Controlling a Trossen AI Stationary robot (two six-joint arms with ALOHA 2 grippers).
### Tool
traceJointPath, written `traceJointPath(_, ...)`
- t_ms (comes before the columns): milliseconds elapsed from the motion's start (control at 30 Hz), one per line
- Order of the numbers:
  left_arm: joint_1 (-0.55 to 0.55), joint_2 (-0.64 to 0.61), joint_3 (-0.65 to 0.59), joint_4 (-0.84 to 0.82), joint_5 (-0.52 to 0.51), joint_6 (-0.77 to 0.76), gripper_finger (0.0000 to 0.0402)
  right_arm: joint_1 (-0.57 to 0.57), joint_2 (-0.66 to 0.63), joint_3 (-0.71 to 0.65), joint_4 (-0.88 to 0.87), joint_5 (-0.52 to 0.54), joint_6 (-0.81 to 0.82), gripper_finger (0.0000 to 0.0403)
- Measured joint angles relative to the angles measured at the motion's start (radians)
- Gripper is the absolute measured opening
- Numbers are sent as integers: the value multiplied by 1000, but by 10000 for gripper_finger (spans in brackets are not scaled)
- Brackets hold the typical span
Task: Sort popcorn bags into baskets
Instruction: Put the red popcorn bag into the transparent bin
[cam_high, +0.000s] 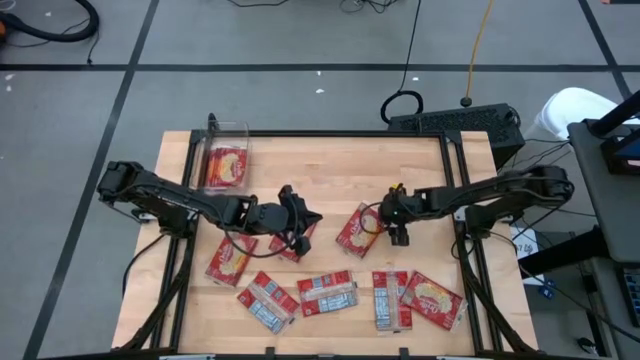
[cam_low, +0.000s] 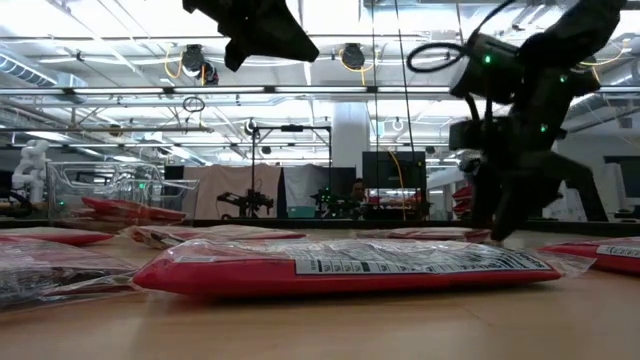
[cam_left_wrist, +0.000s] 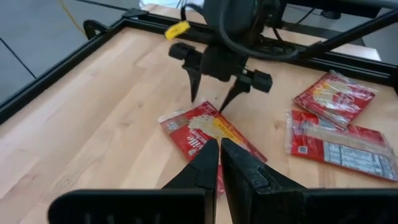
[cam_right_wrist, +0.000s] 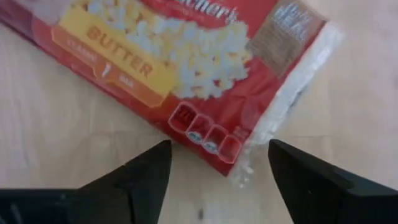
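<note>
Red popcorn bag (cam_low: 350, 268) lying flat in foreground, dark right hand (cam_low: 520, 215) behind it

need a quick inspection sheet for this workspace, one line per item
surface: wooden table in a black frame.
job's things: some popcorn bags lie in the clear bin at the far left corner; other popcorn bags are spread flat over the near half.
clutter: nothing seen.
grippers: left gripper shut, raised mid-table; right gripper open, just above a picture-side-up bag.
cables: looped cable on the floor beyond the table.
surroundings: grey floor, black equipment behind the table.
</note>
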Motion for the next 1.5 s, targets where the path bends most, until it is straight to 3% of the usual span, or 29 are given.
traceJointPath(167,3,0,0,1,-3,-2,26,-26,71,-11,83,-59,-11,236)
traceJointPath(267,3,0,0,0,-15,-5,26,-27,97,-11,129,-78,-24,169)
traceJointPath(400,3,0,0,-2,-40,-8,26,-23,106,-12,194,-81,-39,43)
traceJointPath(467,3,0,0,-2,-60,-14,26,-18,96,-13,226,-60,-45,15)
traceJointPath(633,11,0,-15,21,-117,-41,26,16,48,-16,293,85,-83,4)
traceJointPath(767,44,1,-109,181,-120,-55,26,44,-2,-16,330,231,-144,2)
traceJointPath(933,97,1,-213,372,-35,-99,36,77,-52,-15,392,338,-241,0)
traceJointPath(1233,103,1,-239,402,-22,-110,141,94,-66,-15,600,488,-356,0)
traceJointPath(1500,55,62,-239,487,-139,-26,223,86,-66,-14,659,489,-244,0)
